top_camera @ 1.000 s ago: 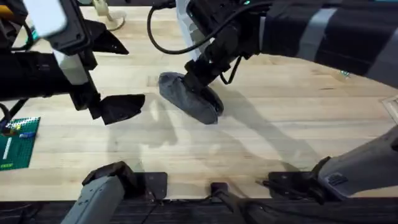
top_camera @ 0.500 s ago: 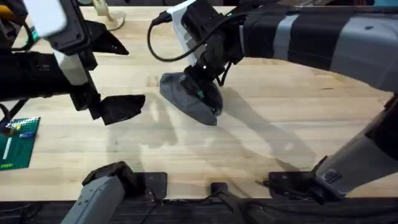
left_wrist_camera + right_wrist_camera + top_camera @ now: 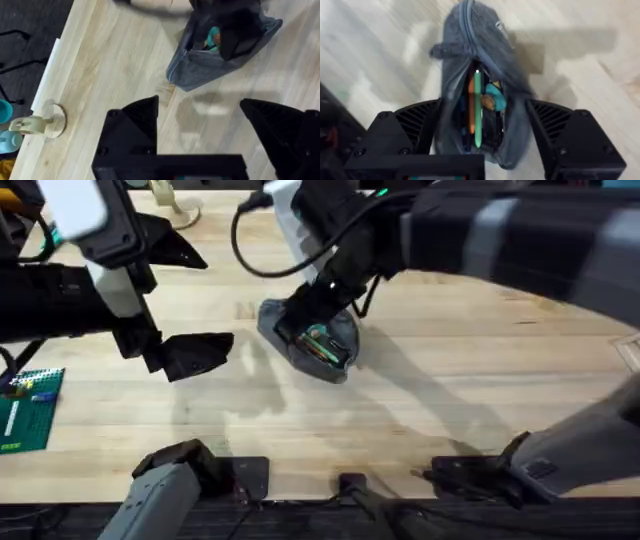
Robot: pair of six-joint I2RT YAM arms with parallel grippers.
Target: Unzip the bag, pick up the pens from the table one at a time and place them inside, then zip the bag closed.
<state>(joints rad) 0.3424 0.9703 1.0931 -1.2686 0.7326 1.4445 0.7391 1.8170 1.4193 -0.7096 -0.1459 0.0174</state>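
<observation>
Our two arms: black and grey links, black grippers

We list the left gripper (image 3: 200,135) with broad black wedge-shaped fingers on a white-and-black wrist; the right gripper (image 3: 482,137) with black fingers ribbed on their inner faces; a black cable looped at our right arm's wrist; grey base housings.

We see the grey felt bag (image 3: 310,340) lying slantwise on the pale plank worktop (image 3: 420,400), about midway between the near and far edges, roughly mid-width. Zipper open at one end, mouth gaping. Pens (image 3: 474,107) inside: one orange, one green, lengthwise along the opening, plus a teal piece beside them.
</observation>
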